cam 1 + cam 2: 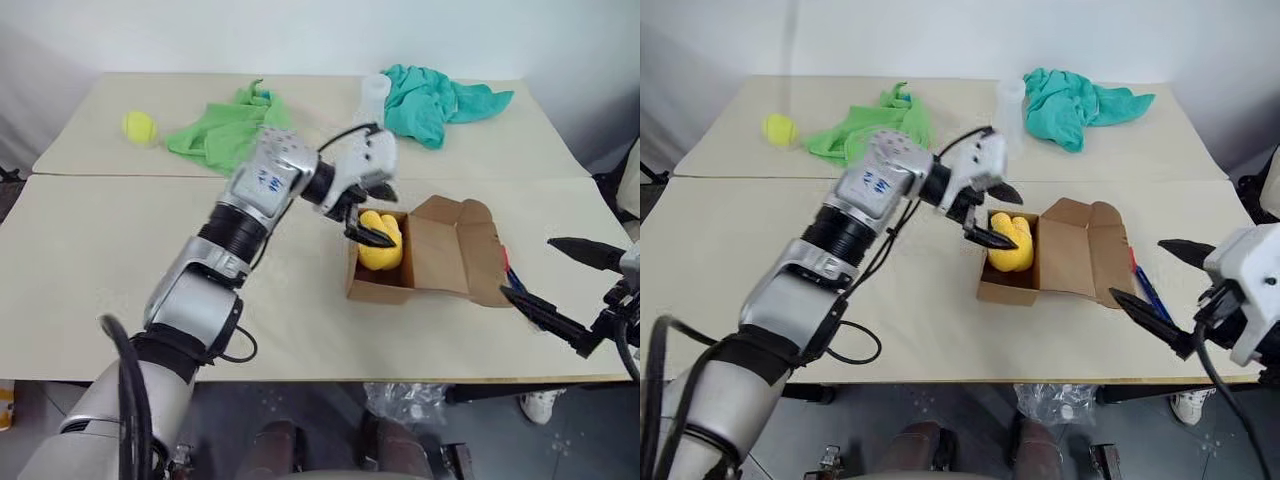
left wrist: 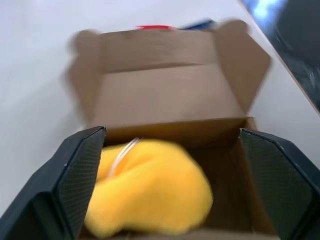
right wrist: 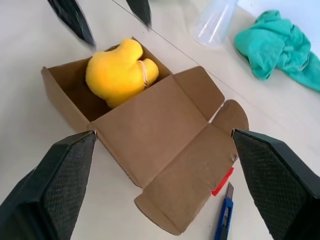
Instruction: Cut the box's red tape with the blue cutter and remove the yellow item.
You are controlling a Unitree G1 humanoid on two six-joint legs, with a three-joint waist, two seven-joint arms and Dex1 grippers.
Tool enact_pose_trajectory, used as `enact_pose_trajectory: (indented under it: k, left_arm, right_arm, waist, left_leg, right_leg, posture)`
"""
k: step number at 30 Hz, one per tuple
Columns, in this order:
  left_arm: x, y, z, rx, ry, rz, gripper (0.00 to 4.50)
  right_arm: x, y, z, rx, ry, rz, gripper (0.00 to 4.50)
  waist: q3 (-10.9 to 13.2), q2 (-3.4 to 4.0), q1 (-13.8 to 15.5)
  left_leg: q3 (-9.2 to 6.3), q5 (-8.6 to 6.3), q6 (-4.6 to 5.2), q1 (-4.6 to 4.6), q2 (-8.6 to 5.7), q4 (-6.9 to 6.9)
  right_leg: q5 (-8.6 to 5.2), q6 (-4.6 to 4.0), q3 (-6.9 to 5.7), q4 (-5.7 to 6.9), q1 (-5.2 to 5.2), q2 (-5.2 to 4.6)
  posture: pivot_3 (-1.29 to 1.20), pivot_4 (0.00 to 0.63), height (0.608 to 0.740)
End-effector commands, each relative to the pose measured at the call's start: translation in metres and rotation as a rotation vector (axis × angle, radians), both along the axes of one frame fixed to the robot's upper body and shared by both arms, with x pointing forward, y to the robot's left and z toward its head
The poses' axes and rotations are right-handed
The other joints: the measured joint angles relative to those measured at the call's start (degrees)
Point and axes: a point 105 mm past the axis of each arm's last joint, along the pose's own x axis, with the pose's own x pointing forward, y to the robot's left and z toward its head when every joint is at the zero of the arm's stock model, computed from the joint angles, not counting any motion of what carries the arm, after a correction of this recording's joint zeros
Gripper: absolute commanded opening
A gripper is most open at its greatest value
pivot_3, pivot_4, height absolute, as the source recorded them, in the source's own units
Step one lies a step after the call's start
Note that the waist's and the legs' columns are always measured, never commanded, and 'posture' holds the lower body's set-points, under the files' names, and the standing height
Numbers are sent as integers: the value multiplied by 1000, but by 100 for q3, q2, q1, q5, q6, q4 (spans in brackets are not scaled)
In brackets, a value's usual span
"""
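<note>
Tabletop point(image 1: 100, 260): left hand point(image 1: 368, 212) spread wide over yellow item point(image 1: 381, 248), holding nothing.

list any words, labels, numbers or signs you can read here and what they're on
None can be read.
Blue marks on the left arm's silver wrist housing: too small and blurred to read.
The box, the red tape, the blue cutter and the yellow item show no writing.
</note>
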Motion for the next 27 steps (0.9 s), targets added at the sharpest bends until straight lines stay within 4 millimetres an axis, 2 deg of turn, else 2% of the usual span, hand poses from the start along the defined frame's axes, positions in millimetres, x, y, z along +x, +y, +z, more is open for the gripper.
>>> enact_pose_trajectory:
  k: [1,3,7,8,9,14,19,22,24,27]
  left_arm:
    - [4,-4,-18,124,-85,-45,4477]
    - [8,-5,-34,217,-155,-57,4477]
    - [19,-4,-39,294,-304,-58,4477]
    - [22,-5,-39,299,-335,-55,4095]
    - [23,-5,-38,301,-354,-58,3907]
    - [19,-12,-32,256,-333,-76,2441]
    - [15,-17,-13,159,-252,-60,942]
    - [14,-18,0,90,-197,-34,215]
    - [14,-17,9,19,-116,-2,9]
    - [15,-15,23,-75,-33,46,4]
  right_arm:
    - [-7,2,5,-22,-61,-39,4500]
    - [-13,2,4,-16,-74,-67,4500]
    - [-20,4,1,-14,-79,-96,4500]
    - [-22,5,0,-13,-81,-101,4500]
    - [-22,5,0,-11,-83,-105,4500]
    - [-22,6,-1,-11,-84,-113,4500]
    - [-19,3,3,-25,-97,-102,4500]
    - [-16,2,7,-41,-109,-77,4500]
    - [-13,1,10,-49,-111,-49,4500]
    - [-8,1,16,-54,-120,-13,4500]
  waist:
    - [0,0,-13]
    - [0,0,11]
    - [0,-1,45]
    - [0,-1,47]
    - [0,-1,47]
    - [0,-1,43]
    - [0,-1,55]
    - [0,-1,51]
    - [0,-1,45]
    - [0,-1,42]
  left_leg:
    - [6,0,-1,3,3,0]
    - [10,1,-1,5,7,1]
    - [9,-4,7,3,7,6]
    - [8,-6,11,3,6,7]
    - [10,-8,15,3,6,7]
    - [12,-15,25,3,6,7]
    - [13,-20,33,1,3,8]
    - [17,-26,43,0,0,10]
    - [18,-29,47,-2,-2,14]
    - [21,-31,51,-2,-4,19]
  right_leg:
    - [0,0,0,-1,0,0]
    - [0,0,0,-1,0,0]
    - [1,0,3,0,0,-4]
    - [1,0,4,0,0,-4]
    - [1,0,5,-2,0,-7]
    - [1,1,3,0,-2,-11]
    - [2,2,0,1,-3,-10]
    - [2,2,2,0,-3,-10]
    - [2,2,3,0,-3,-11]
    - [2,3,6,1,-3,-11]
  posture:
    - [0,150,740]
    - [0,150,740]
    - [0,150,740]
    - [0,150,740]
    - [0,150,740]
    - [0,150,740]
    - [0,150,740]
    - [0,150,740]
    - [0,150,740]
    - [0,150,740]
